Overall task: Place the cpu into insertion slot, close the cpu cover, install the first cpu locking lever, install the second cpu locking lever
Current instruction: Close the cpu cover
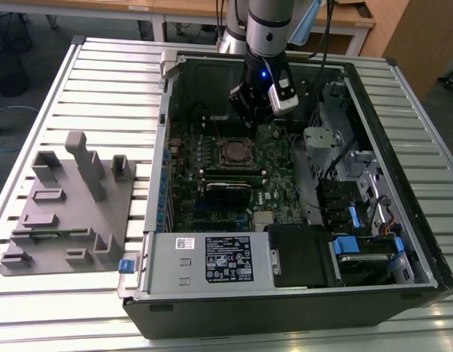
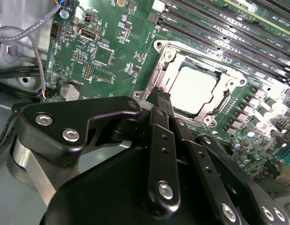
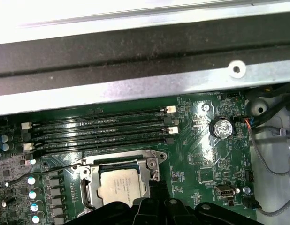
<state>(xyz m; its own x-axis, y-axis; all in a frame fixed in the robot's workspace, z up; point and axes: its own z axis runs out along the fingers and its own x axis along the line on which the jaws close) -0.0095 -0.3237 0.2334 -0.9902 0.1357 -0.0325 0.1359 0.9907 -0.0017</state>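
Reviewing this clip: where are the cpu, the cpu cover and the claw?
cpu (image 2: 192, 89): second wrist view, middle of its silver top.
cpu cover (image 3: 124, 161): first wrist view, frame strip along one side of its window.
claw (image 2: 164, 99): second wrist view, its tip by the cover's edge.

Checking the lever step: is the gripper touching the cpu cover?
Cannot tell. In the second wrist view the gripper ends at the rim of the cpu cover, hiding any gap or contact.

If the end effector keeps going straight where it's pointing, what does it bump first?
Probably the cpu cover: the end effector points at its metal edge, just beside the cpu. Depth is hard to judge, so it could meet the green board instead.
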